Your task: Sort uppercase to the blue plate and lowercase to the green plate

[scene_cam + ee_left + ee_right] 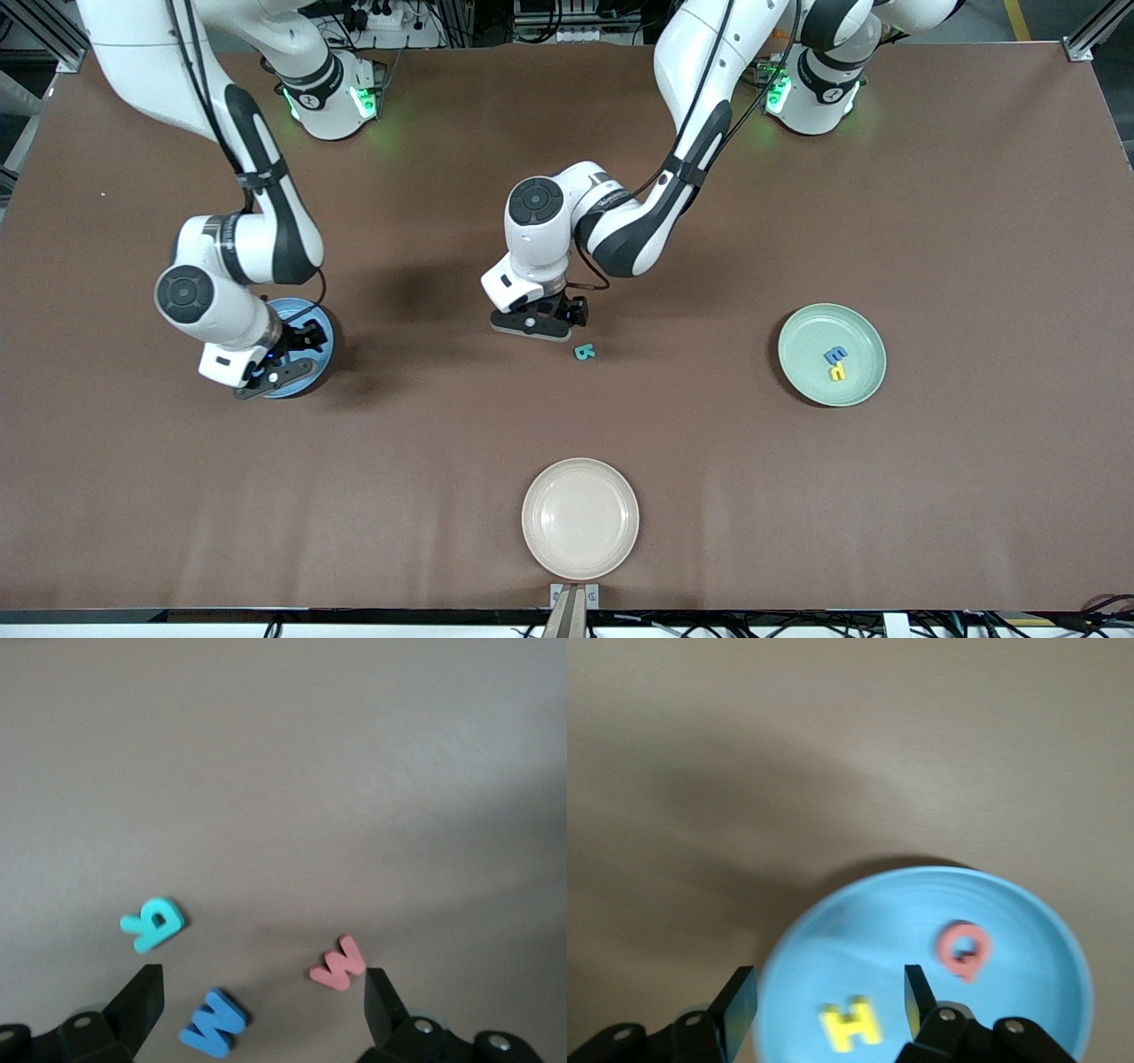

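Note:
My left gripper (539, 322) hangs low over the table's middle, open and empty. In the left wrist view (264, 1003) the blue W (213, 1022) lies between its fingers and the small red w (338, 963) lies near one fingertip (379, 997). The teal-green R (584, 352) lies just beside them (153, 923). My right gripper (283, 359) is open and empty over the blue plate (292, 310). The yellow H (850, 1024) and red Q (963, 949) lie in that plate (868, 939). The green plate (802, 341) holds the blue E-like letter (835, 355) and yellow h (837, 372). The blue g is hidden.
A cream plate (580, 518) sits near the table's edge closest to the front camera. Bare brown tabletop lies between the plates.

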